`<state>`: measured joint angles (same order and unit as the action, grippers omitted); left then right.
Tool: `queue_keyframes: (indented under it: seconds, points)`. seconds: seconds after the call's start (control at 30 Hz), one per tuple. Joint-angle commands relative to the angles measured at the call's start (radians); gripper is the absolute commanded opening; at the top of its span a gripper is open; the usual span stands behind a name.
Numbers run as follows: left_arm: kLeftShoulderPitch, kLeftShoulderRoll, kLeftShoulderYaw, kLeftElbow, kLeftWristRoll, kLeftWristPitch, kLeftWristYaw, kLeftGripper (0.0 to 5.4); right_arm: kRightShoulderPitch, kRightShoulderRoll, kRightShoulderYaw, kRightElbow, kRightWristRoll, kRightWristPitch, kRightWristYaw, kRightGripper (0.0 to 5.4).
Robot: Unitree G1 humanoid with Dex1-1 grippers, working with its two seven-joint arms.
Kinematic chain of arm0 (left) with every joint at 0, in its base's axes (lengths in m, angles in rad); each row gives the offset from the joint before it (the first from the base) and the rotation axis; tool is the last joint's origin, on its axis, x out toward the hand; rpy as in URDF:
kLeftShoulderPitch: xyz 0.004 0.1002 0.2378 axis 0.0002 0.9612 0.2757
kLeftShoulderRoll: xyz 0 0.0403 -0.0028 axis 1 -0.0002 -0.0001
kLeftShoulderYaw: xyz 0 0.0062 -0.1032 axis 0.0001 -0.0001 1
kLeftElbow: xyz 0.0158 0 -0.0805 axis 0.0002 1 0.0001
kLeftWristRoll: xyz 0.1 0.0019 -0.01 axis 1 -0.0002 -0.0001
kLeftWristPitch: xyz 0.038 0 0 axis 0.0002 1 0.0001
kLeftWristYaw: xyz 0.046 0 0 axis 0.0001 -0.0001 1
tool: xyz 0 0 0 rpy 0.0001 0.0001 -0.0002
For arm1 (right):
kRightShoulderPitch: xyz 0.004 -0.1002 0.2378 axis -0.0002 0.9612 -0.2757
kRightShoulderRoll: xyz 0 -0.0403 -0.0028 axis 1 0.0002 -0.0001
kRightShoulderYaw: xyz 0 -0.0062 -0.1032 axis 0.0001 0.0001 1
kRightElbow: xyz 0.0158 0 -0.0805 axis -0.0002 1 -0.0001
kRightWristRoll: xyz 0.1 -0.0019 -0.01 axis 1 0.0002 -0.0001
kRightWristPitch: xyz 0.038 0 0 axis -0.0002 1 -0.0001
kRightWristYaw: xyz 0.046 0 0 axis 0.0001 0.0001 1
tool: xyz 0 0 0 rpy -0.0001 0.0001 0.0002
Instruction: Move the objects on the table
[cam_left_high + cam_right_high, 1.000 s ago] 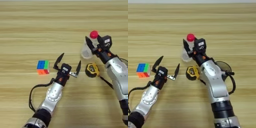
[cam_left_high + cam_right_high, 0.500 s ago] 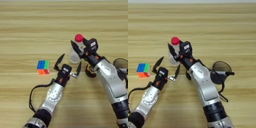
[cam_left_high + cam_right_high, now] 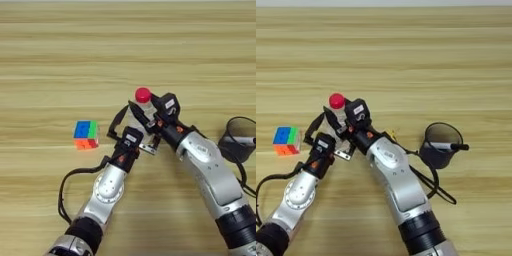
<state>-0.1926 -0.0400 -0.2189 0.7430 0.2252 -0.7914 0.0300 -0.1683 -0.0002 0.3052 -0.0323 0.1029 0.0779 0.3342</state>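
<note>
Black cables trail over the wood; 1 more black cable loops nearby.

The clear bottle at frame centre shows little beyond its red cap; the right tool and the left tool cover most of its body. The tape measure is nearly all hidden behind the right arm, a yellow sliver showing in the right eye view only. The black cup is cut by the right edge in the left eye view. Both arms run off the bottom edge. Whether the left tool touches the bottle cannot be told.
</note>
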Motion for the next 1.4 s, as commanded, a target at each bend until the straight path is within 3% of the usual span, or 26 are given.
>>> queue_keyframes:
  seconds: [0.03, 0.23, 0.8, 1.0, 1.4]
  points:
    - [0.016, -0.010, 0.001, -0.027, -0.010, 0.002, -0.001, 5.40, -0.006, 0.013, 0.000, -0.003, -0.004, -0.031, 0.003, 2.19]
    - [0.007, -0.009, 0.020, -0.005, -0.032, 0.013, -0.002, 5.40, -0.002, 0.015, 0.001, -0.035, -0.002, -0.025, 0.001, 2.18]
    - [-0.008, -0.012, 0.048, 0.050, -0.051, 0.021, -0.015, 3.75, -0.005, 0.034, 0.027, -0.132, 0.000, 0.002, -0.006, 2.12]
    - [-0.002, -0.013, 0.052, 0.030, -0.048, 0.017, -0.014, 3.33, -0.006, 0.027, 0.026, -0.068, -0.010, -0.004, -0.002, 2.11]
    - [0.010, -0.015, 0.050, 0.000, -0.053, 0.014, -0.021, 3.20, -0.005, 0.023, 0.028, 0.012, -0.019, -0.037, 0.005, 2.11]
